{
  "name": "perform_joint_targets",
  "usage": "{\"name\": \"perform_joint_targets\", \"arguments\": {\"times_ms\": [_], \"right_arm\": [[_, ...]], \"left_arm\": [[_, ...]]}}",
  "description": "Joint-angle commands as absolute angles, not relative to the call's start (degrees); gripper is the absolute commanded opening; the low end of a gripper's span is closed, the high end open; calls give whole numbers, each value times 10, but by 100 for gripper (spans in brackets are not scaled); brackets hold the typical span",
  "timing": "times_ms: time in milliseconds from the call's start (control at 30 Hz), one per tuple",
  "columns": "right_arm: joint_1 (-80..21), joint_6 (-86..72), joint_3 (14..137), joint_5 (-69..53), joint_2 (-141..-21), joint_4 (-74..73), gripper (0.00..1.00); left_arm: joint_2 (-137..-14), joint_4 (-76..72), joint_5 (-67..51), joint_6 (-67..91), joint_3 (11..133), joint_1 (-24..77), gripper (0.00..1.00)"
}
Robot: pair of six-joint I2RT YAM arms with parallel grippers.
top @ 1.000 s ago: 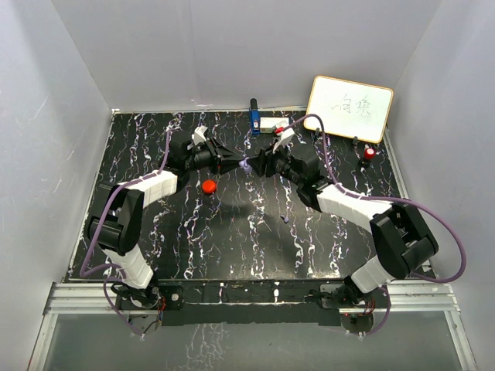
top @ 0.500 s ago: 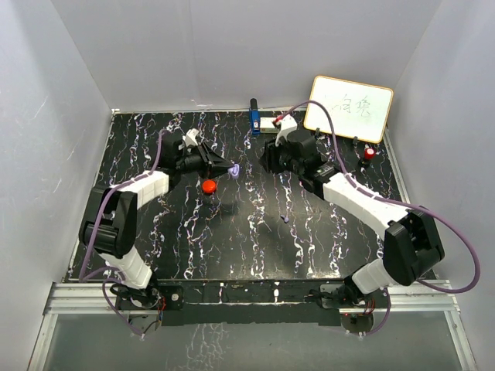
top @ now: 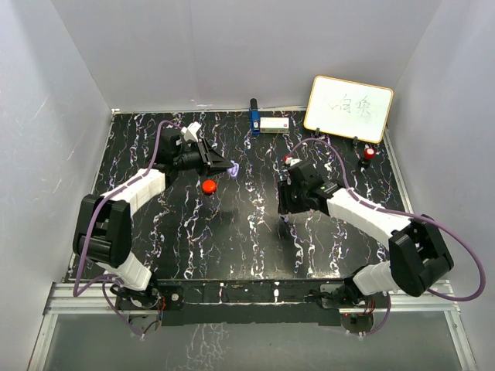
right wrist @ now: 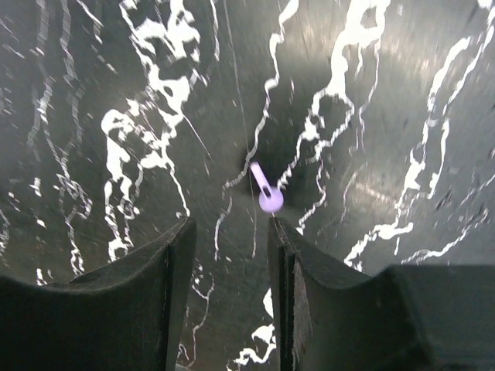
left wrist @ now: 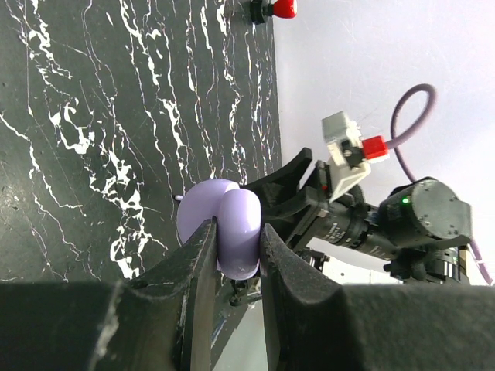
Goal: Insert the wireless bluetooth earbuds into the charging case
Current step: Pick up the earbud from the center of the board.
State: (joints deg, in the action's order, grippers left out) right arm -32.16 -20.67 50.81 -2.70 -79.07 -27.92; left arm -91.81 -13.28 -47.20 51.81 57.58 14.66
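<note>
My left gripper (top: 227, 167) is shut on the lilac charging case (left wrist: 226, 230), held above the mat at the far left-centre; the case also shows as a small lilac spot in the top view (top: 233, 168). The case shows two rounded lobes between the fingers. A tiny lilac earbud (right wrist: 267, 195) with a short stem lies on the black marbled mat, just beyond my right fingertips. My right gripper (right wrist: 230, 229) is open and empty, low over the mat at mid-table (top: 285, 209). No other earbud shows.
A red round puck (top: 209, 185) lies on the mat below the left gripper. A whiteboard (top: 348, 108) stands at the back right, with a red-capped object (top: 370, 153) beside it. A blue item (top: 254, 117) and a white box (top: 274, 124) sit at the back edge.
My right arm has pulled away from the left gripper and swung toward the near middle, coming down over the lilac earbud. My left gripper moved slightly left, still holding the case.
</note>
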Motion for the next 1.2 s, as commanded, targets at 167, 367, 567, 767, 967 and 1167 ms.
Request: {"name": "perform_joint_targets", "arguments": {"times_ms": [167,367,567,767,967,1167], "right_arm": [[-334,-252,468,1,-786,-279,41],[-336,-262,462,7,-801,-267,41],[-335,-274,461,19,-819,-253,39],[-335,-284,458,29,-833,-236,38],[-335,-292,456,36,-845,-226,37],[-336,-303,449,42,-851,-218,35]], "left_arm": [[-893,-159,-497,540,568,147,0],[-892,-161,-497,543,565,147,0],[-889,-165,-496,546,560,147,0],[-889,-167,-498,547,557,148,0],[-889,-168,-498,548,556,148,0],[-888,-169,-498,549,555,147,0]]}}
